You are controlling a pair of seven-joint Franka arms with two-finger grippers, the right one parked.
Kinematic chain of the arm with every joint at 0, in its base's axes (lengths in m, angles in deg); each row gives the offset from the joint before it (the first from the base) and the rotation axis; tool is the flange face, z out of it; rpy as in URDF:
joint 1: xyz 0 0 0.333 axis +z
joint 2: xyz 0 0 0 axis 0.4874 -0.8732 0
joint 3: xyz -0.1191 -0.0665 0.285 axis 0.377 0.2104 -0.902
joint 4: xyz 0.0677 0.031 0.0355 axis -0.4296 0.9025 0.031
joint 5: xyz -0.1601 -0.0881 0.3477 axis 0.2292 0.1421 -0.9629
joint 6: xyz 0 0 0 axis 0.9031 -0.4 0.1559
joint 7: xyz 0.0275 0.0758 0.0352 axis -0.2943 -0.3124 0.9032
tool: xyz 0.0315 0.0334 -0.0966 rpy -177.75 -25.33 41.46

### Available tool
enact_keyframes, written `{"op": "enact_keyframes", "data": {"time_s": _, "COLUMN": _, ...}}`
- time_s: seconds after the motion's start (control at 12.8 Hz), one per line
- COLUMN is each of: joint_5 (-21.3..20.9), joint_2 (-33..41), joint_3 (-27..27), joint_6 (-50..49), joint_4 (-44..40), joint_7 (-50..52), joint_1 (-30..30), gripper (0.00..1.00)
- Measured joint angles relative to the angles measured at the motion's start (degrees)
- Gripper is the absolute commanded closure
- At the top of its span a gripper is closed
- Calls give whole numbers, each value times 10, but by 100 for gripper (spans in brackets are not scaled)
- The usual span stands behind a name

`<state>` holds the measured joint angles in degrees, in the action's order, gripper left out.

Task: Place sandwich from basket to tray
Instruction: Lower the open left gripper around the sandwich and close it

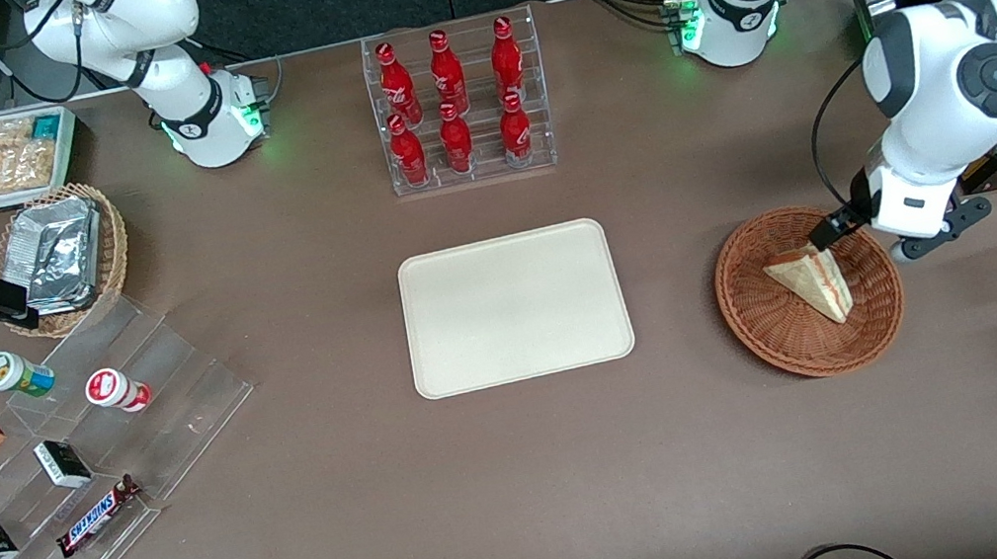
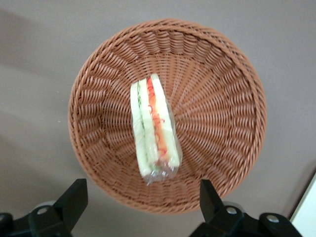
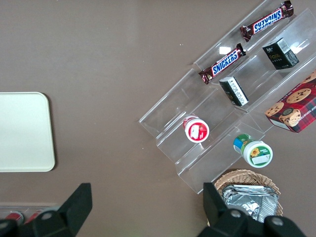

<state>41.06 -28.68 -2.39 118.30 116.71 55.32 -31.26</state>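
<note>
Wicker basket (image 1: 808,290) holds the wrapped sandwich (image 1: 812,280); above it hovers the gripper (image 2: 143,205), fingers (image 2: 73,200) spread wide, beside the bare tray (image 1: 515,306).

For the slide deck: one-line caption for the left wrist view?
Open gripper hovers above the wrapped sandwich lying in the round wicker basket, before pickup.

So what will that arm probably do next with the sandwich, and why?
Most likely it will go straight down. The gripper hangs open above the basket, its fingers apart and touching nothing, and the sandwich lies on its side in the basket's middle. The tray holds nothing yet. So lowering until the fingers straddle the sandwich seems the sensible step before closing.
</note>
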Motion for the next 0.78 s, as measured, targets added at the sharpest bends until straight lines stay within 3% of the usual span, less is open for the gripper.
{"op": "enact_keyframes", "data": {"time_s": 0.39, "joint_5": 0, "joint_2": -30, "joint_3": 0, "joint_6": 83, "joint_4": 24, "joint_7": 86, "joint_1": 0, "gripper": 0}}
{"op": "enact_keyframes", "data": {"time_s": 0.78, "joint_5": 0, "joint_2": -72, "joint_3": 1, "joint_6": 117, "joint_4": 41, "joint_7": 105, "joint_1": 0, "gripper": 0}}
